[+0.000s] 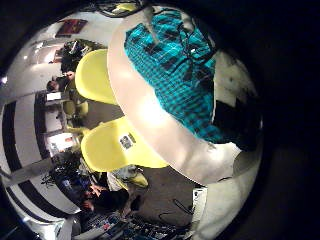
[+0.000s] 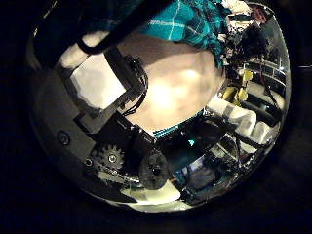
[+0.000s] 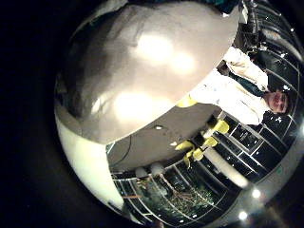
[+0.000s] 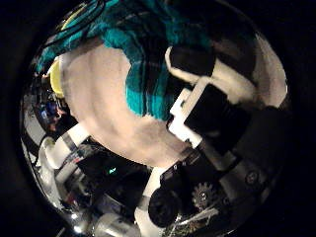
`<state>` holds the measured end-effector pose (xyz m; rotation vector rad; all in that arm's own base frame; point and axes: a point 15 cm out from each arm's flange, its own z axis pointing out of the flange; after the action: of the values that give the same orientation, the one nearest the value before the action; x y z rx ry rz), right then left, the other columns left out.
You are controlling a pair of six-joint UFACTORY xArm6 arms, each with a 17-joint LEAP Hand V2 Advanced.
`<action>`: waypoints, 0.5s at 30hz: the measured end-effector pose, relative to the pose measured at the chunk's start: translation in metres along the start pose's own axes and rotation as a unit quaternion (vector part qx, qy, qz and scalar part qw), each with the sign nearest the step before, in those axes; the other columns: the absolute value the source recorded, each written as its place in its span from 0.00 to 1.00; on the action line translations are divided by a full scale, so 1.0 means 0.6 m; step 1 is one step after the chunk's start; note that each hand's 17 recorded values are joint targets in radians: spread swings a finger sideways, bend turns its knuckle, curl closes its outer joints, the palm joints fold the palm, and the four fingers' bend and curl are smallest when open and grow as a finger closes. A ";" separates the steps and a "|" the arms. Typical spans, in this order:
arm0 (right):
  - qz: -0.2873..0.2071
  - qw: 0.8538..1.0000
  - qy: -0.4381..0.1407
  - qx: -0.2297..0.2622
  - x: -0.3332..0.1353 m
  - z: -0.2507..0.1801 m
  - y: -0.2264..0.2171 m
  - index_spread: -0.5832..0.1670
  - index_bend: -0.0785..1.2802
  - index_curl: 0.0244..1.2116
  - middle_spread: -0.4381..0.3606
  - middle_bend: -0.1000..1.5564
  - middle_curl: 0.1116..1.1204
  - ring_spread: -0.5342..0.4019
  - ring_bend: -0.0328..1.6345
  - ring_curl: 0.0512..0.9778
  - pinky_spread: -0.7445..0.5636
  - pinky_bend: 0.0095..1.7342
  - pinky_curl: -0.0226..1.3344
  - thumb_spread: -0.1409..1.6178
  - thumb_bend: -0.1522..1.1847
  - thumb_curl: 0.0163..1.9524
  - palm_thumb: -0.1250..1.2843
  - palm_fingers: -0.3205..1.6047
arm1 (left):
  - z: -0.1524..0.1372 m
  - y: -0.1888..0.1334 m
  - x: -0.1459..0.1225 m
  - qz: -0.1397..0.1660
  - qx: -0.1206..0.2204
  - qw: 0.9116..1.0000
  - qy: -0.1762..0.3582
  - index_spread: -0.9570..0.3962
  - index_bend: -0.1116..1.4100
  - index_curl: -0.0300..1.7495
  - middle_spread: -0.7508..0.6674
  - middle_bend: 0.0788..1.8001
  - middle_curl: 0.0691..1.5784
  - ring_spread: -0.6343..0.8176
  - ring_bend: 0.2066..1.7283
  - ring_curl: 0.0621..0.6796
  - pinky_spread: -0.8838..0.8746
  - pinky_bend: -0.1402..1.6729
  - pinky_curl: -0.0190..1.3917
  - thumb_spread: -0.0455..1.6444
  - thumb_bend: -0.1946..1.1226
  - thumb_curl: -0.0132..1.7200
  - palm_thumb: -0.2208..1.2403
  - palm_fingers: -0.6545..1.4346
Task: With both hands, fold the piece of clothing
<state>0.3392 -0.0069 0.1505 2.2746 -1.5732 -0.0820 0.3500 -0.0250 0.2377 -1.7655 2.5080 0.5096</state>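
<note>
A checked garment (image 1: pixel 180 75) lies on a round table (image 1: pixel 150 120), as the left little finger side palm view shows from well above. My left hand (image 2: pixel 107 97) hangs over the garment's edge, fingers relaxed with nothing between them. In the right thumb side palm view my right hand (image 4: pixel 212 94) is over the garment's edge (image 4: pixel 148 49), with bare table (image 4: pixel 114 114) beside it; its fingers (image 4: pixel 193 64) are relaxed and not closed on the cloth. The right little finger side palm view shows mostly bare tabletop (image 3: pixel 142 76).
Two moulded chairs (image 1: pixel 95 75) (image 1: pixel 115 145) stand against the table's rim. The table's curved edge (image 3: pixel 76 142) drops to the floor close to my right hand. Room clutter lies beyond the table.
</note>
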 end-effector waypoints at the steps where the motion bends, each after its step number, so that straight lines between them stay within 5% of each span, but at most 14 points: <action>1: 0.001 1.000 0.001 0.015 0.003 -0.007 -0.008 0.15 0.53 0.45 0.19 0.60 0.57 0.27 0.72 0.45 0.35 0.70 0.25 0.71 0.16 0.22 0.73 0.80 | -0.003 0.000 0.000 0.000 0.000 1.000 0.001 0.16 0.21 0.73 0.09 0.46 0.61 0.10 0.72 0.74 0.13 0.68 0.58 0.70 0.14 0.29 0.67 0.78; 8: 0.015 0.996 0.011 0.090 0.028 -0.085 -0.004 0.20 0.76 0.63 0.21 0.73 0.71 0.27 0.81 0.57 0.39 0.81 0.34 0.76 0.17 0.26 0.78 0.73 | -0.029 0.014 0.013 0.019 -0.010 1.000 0.008 0.16 0.20 0.74 0.08 0.45 0.62 0.10 0.71 0.74 0.13 0.67 0.59 0.69 0.13 0.29 0.67 0.78; 15: 0.019 0.995 -0.023 0.100 0.035 -0.144 0.069 0.26 0.82 0.72 0.24 0.78 0.79 0.29 0.86 0.67 0.43 0.86 0.41 0.78 0.16 0.29 0.80 0.69 | -0.048 0.050 0.019 0.037 -0.024 0.998 0.034 0.16 0.20 0.76 0.07 0.45 0.62 0.10 0.70 0.73 0.13 0.67 0.59 0.69 0.13 0.28 0.65 0.78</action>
<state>0.3321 -0.0159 0.2479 2.4062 -1.7172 0.0350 0.3229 -0.0345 0.2700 -1.7406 2.6358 0.5257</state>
